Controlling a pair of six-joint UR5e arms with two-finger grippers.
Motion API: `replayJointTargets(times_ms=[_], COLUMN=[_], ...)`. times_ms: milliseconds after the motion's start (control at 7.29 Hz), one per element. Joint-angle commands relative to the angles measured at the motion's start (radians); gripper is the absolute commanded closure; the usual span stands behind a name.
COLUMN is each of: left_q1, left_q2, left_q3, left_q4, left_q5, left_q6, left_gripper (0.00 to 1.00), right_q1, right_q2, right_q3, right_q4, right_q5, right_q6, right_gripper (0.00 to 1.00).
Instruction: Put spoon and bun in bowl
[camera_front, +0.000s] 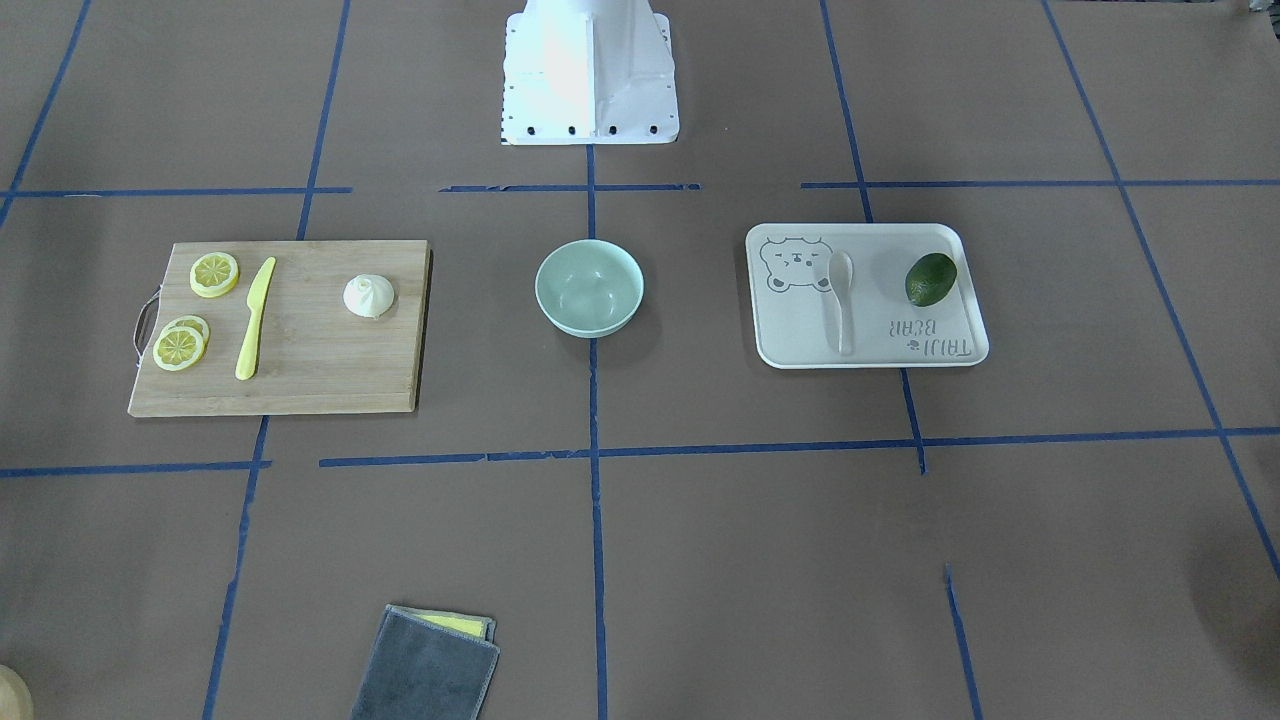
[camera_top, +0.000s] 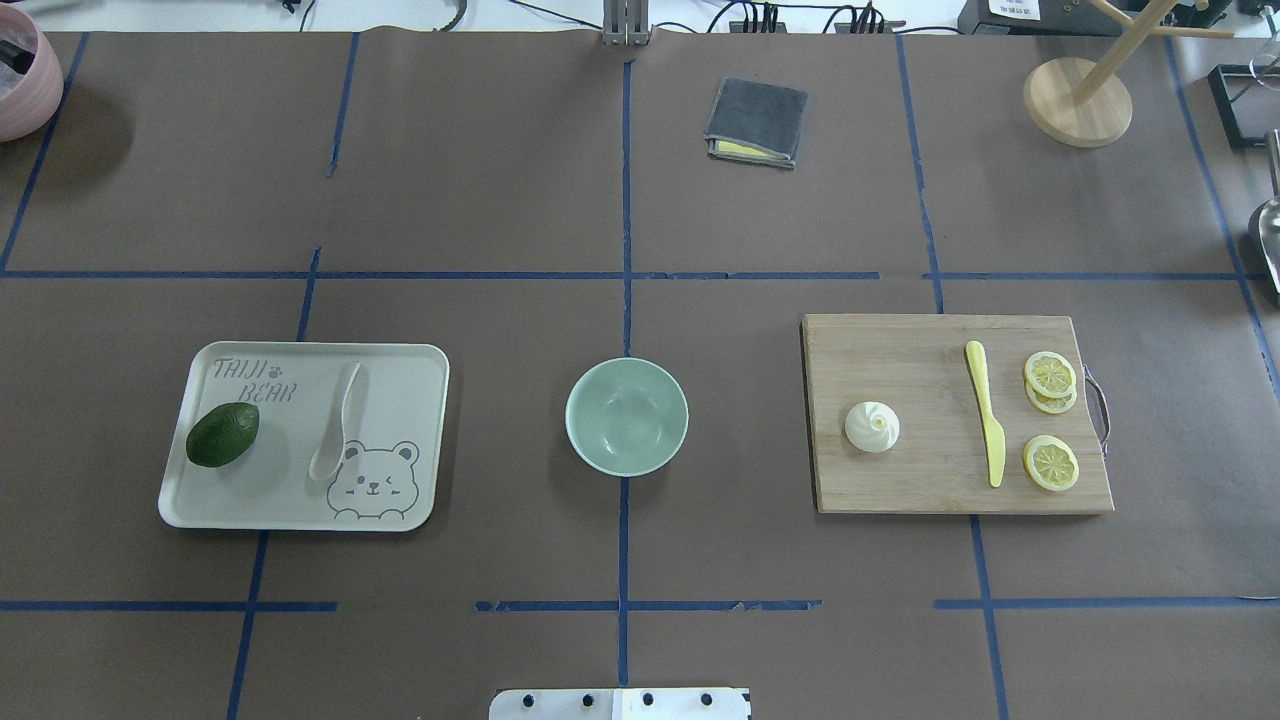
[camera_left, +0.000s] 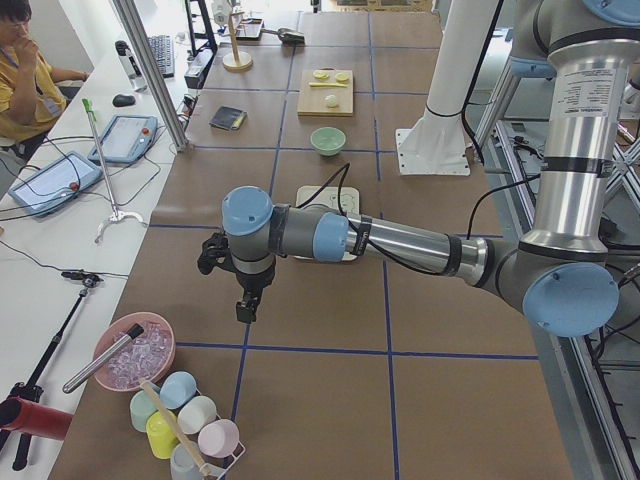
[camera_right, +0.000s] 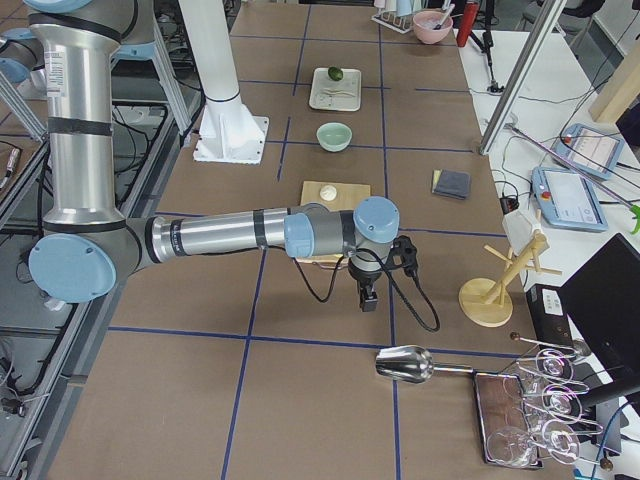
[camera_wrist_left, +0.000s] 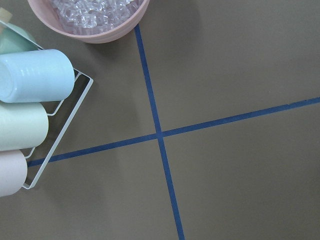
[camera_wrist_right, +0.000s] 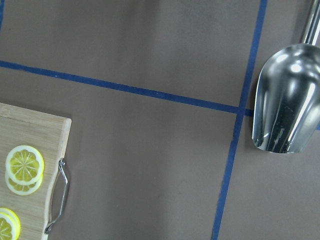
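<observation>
Well, nothing is in the bowl (camera_top: 627, 416) yet, so I judge this to be the very first reach. The spoon (camera_top: 336, 420) lies flat on the tray (camera_top: 300, 347) on the robot's left of the bowl, scoop toward the robot, near the avocado (camera_top: 222, 434) but apart from it. The bun (camera_top: 872, 427) sits pleats up on the cutting board (camera_top: 920, 480) to the bowl's right, well apart from the yellow knife (camera_top: 985, 412).

Both arms hang far out from the bowl, the left gripper (camera_left: 245, 312) beyond the tray and the right gripper (camera_right: 368, 300) beyond the board. Only the side views show them, so I cannot tell whether either claw is apart or together.

I'd take the spoon with the left arm, coming straight down with jaws across the handle. The bun I'd pinch lightly at its widest.
</observation>
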Motion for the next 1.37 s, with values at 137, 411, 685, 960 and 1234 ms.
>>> replayJointTargets(times_ms=[137,411,685,960,1234], left_q1=[0.14,0.261,0.475,0.62,0.729], left_q2=[-0.071,-0.107,-0.198,-0.233,-0.285], left_q3=[-0.01,-0.063,-0.14,-0.167,-0.165], left_q4=[-0.012,-0.064,-0.064,-0.063,-0.15], left_q5=[-0.009,0.001,0.009,0.067,0.18], left_q6=[-0.074,-0.289,-0.636,-0.717,-0.954], left_gripper=[0.0,0.0,0.0,0.0,0.0], right_q1=[-0.048,-0.082,-0.093,-0.093,-0.093], right_q2=[0.005,0.005,-0.008,-0.009,-0.008], right_q3=[0.029,0.036,0.029,0.029,0.029], right_q4=[0.001,0.002,0.071,0.077,0.077], right_q5=[0.02,0.023,0.023,0.023,0.023], right_q6=[0.0,-0.003,0.001,0.0,0.0], right_gripper=[0.0,0.0,0.0,0.0,0.0])
